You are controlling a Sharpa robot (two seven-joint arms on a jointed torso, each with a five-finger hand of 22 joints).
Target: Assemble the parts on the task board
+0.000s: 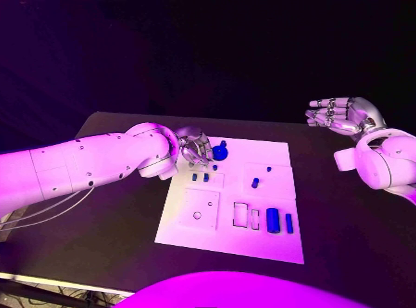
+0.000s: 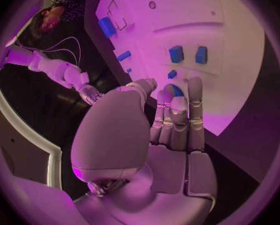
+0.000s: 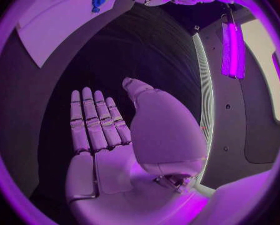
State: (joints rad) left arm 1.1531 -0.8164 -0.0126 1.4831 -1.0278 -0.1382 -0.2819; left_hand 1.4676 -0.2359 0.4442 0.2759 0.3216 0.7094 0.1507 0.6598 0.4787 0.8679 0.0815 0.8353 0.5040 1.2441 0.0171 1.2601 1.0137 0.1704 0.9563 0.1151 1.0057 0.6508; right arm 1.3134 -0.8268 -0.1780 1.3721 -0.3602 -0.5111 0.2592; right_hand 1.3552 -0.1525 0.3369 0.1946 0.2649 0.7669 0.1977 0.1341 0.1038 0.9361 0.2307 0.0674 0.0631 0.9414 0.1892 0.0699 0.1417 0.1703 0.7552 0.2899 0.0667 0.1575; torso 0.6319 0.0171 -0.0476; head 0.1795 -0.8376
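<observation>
Parts on the white task board (image 1: 275, 154), notably the round blue part (image 1: 220, 153) at its far edge near the left hand (image 1: 193, 148), look small, rigid and light, best gripped by their sides, while the right hand (image 1: 342, 113) hovers empty, fingers apart

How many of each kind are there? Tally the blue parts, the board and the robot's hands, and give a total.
blue parts: 8
task board: 1
hands, left hand and right hand: 2
Total: 11
</observation>
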